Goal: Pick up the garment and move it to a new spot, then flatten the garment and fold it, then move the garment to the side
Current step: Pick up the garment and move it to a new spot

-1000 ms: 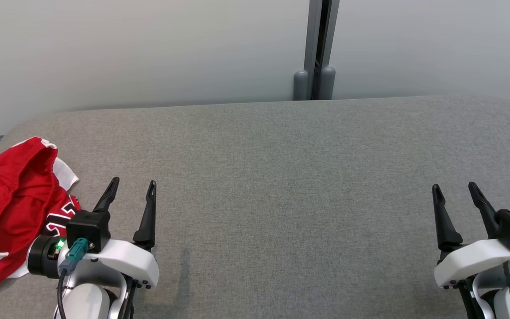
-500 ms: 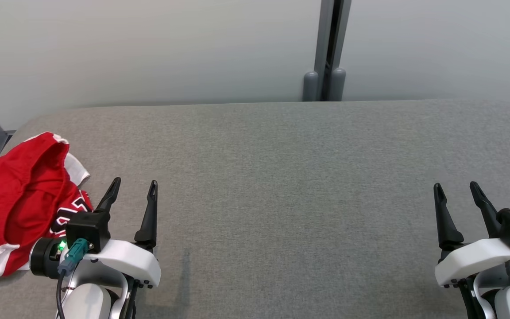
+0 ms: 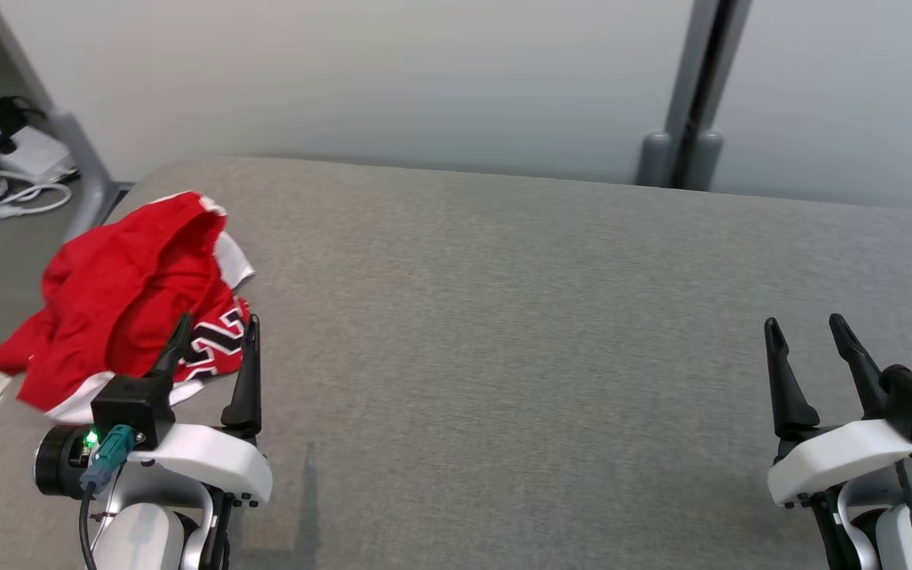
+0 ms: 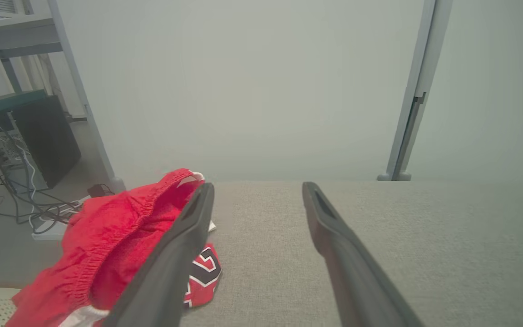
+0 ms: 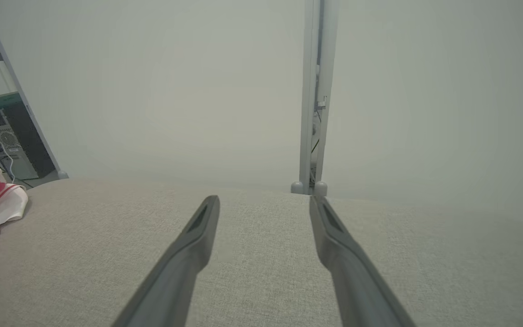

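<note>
The robot's left hand point(image 3: 218, 323) rises at the lower left of the head view, its two long dark fingers point(image 3: 244, 388) spread apart and pointing forward with nothing between them. The right hand point(image 3: 803, 323) mirrors it at the lower right, jaws equally wide and empty. Both sit on white wrist housings point(image 3: 203, 463), and a green light point(image 3: 92, 437) glows beside the left one. In each wrist view the fingers run forward, well apart.

Red, white-trimmed garment point(image 3: 119, 297); grey table point(image 3: 519, 317)
</note>
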### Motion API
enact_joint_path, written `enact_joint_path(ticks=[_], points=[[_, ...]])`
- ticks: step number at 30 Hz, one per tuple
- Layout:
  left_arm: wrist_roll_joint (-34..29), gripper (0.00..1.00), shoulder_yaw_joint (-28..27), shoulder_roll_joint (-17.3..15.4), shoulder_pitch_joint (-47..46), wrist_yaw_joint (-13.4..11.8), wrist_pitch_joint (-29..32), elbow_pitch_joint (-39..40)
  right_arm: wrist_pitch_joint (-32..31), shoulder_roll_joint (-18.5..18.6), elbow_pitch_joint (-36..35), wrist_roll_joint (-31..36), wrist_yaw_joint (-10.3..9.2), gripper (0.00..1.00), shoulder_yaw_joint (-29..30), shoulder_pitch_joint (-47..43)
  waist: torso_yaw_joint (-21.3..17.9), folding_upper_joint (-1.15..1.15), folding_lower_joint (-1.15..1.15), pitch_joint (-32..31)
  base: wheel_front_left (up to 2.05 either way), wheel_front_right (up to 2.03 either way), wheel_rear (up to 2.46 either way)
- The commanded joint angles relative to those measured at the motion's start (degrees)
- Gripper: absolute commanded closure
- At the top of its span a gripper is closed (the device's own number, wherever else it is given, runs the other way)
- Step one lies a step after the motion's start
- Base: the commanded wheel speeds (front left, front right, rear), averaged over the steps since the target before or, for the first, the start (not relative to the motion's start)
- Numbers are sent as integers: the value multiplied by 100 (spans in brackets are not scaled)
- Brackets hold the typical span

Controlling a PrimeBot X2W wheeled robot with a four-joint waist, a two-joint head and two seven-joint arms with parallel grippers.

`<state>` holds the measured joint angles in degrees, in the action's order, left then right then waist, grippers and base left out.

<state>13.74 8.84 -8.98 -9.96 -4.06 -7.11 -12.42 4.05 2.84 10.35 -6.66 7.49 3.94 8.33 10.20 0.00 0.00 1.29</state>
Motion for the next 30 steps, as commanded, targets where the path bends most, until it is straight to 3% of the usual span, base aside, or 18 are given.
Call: enact_joint_path(ticks=[1,13,30], points=[[58,0,-47,-41,-67,-26,-29,-13,-3,17,-23,-31,0,0,-21,43,276,0,0,21,0,0,0],[198,0,-112,-32,-35,-103,-128,-7,73,21,25,-109,0,0,-228,157,1278,0,0,61,0,0,0],[303,0,-87,-50,-66,-171,-118,20,135,21,82,-89,0,0,-239,239,1499,0,0,99,0,0,0]])
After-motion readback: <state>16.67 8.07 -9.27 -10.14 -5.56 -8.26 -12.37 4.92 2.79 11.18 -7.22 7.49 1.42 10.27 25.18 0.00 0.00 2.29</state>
